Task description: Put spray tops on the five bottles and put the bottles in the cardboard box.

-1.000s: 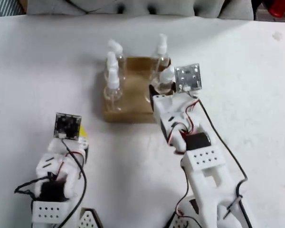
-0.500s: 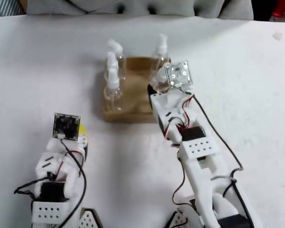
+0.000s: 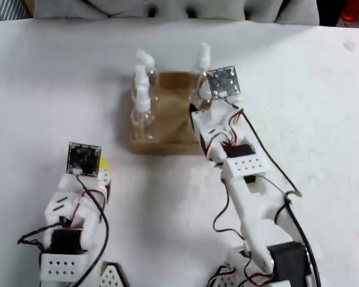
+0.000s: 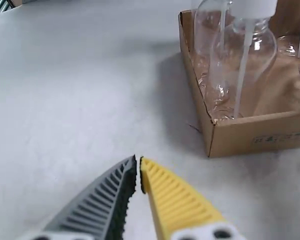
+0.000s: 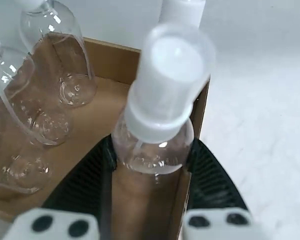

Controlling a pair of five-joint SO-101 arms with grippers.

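Black right claw (image 5: 152, 161) pinching a capped clear bottle (image 5: 162, 102), seemingly inside the cardboard box (image 5: 110, 56), left claw (image 4: 138, 166) pressed together

**Flat white worktop** (image 3: 48, 72): plain white, no pattern.

**Shallow brown cardboard box** (image 3: 167, 142): even tan, with a small dark printed mark on its near wall.

**Clear plastic bottles** (image 3: 142, 113): colourless bodies. Each has a white spray top (image 3: 145, 58) and a white dip tube.

**Clear plastic bottle with a frosted white cap** (image 5: 160, 100): colourless body, translucent white cap.

**Left gripper** (image 4: 138, 162): of the fingers (image 4: 100, 205), one is grey and the other yellow. Both are ribbed in fine ridges.

**Right gripper** (image 5: 152, 145): black fingers (image 5: 210, 175).

**Left arm** (image 3: 72, 215) and **right arm** (image 3: 245, 179): white shells, black motor blocks, red and black wires.

**Far edge:** grey tufted upholstery (image 3: 167, 9), and a red item (image 3: 356, 9) at the far right corner.
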